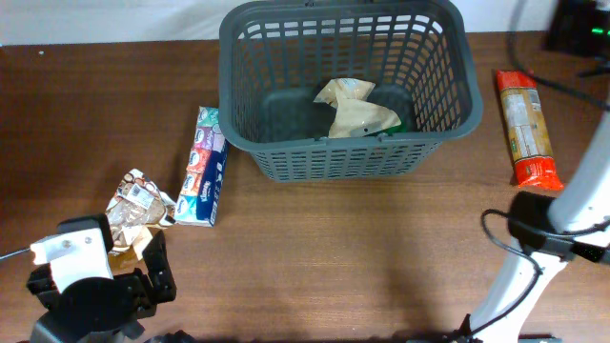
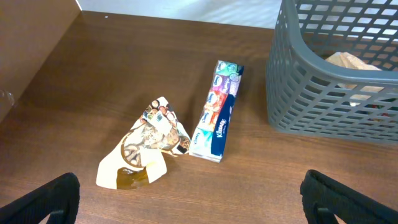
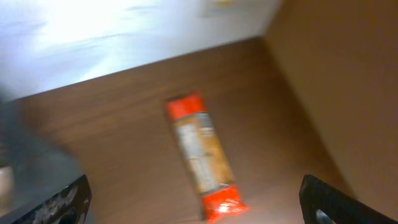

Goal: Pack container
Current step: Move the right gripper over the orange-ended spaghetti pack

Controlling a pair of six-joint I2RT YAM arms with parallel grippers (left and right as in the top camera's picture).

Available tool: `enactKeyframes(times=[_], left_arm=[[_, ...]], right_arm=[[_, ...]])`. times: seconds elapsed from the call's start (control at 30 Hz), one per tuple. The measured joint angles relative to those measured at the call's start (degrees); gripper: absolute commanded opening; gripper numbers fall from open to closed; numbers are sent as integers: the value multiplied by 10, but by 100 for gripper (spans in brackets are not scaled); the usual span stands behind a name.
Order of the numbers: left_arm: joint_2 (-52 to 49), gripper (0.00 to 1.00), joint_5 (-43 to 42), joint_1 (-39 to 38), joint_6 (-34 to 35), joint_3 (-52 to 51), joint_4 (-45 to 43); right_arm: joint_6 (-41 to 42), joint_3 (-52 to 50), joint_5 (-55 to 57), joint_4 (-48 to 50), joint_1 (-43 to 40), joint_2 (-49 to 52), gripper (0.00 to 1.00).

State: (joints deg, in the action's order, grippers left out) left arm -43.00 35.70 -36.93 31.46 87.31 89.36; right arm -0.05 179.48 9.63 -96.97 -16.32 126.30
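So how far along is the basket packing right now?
Done: a tan packet lies inside the basket. In hand: nothing; left gripper and right gripper are both open and empty. Left: the tissue pack and crumpled wrapper on the basket's left, and the orange packet on its right.

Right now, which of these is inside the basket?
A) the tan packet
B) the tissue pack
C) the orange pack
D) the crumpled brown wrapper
A: the tan packet lies on the base of the basket, while the tissue pack, the orange pack and the wrapper all lie outside it on the table.
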Motion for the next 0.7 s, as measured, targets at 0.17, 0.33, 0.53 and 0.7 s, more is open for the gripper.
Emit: enactKeyframes(times=[0.17, 0.33, 0.53, 0.7], left_arm=[[0, 100, 0, 0, 0, 0, 0], [0, 100, 0, 0, 0, 0, 0], [0, 100, 0, 0, 0, 0, 0], [0, 100, 0, 0, 0, 0, 0]], right_arm=[[13, 0, 0, 0, -81, 0, 99], [-2, -2, -4, 0, -116, 3, 99], [-31, -68, -38, 8, -144, 30, 99], [-99, -170, -85, 18, -147, 66, 99]])
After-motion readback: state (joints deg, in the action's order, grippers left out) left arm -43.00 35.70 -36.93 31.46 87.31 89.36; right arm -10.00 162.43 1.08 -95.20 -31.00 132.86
